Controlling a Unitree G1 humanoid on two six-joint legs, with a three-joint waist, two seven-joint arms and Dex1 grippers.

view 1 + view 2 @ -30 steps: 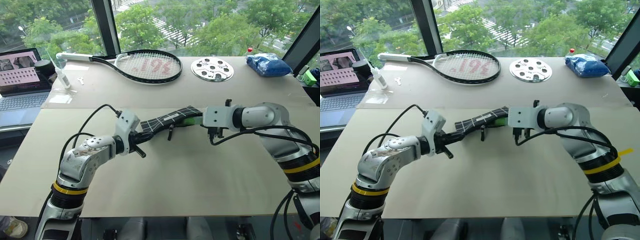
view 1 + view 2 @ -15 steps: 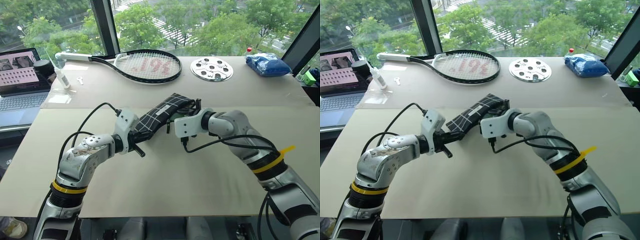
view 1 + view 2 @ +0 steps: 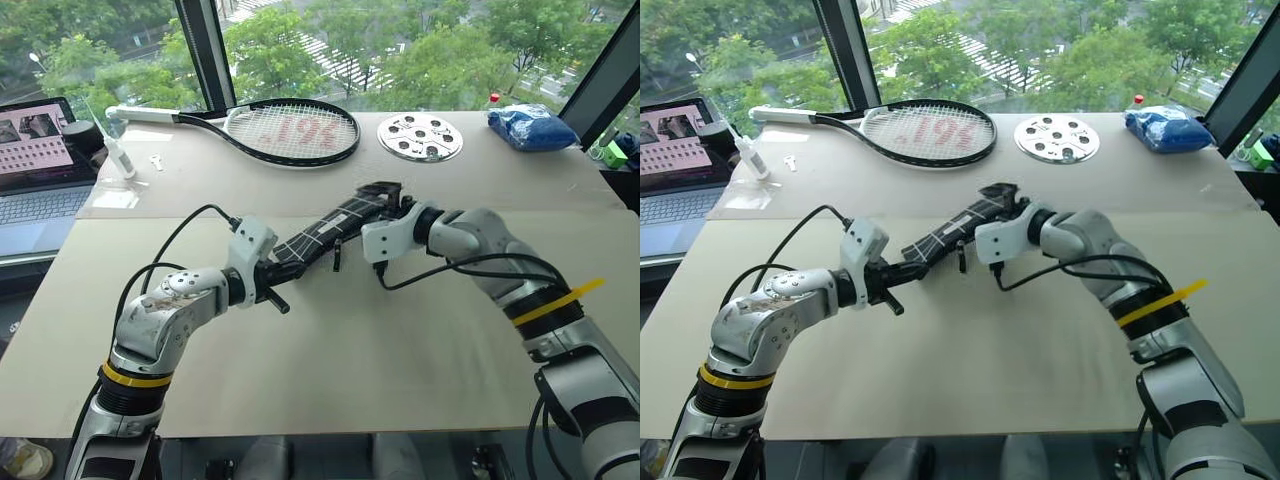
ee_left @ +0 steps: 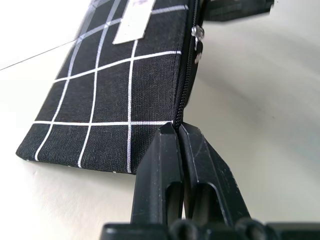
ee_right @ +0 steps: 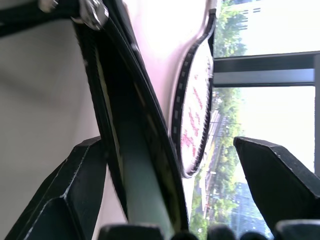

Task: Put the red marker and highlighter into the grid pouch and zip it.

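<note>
Left tool (image 4: 181, 131) pinches grid pouch (image 4: 125, 95) corner.

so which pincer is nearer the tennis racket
Right. The right pincer is at the pouch's far end, toward the racket; the left pincer clamps the pouch's near end.

Daylight, bright and even, entering through the windows (image 3: 420, 45) behind the tabletop (image 3: 330, 340); shadows soft and faint beneath the arms; outdoor greenery overexposed in the right wrist view, the pouch (image 5: 130, 130) close to that lens blurred; left wrist view sharp on the grid fabric, tabletop washed pale.
</note>
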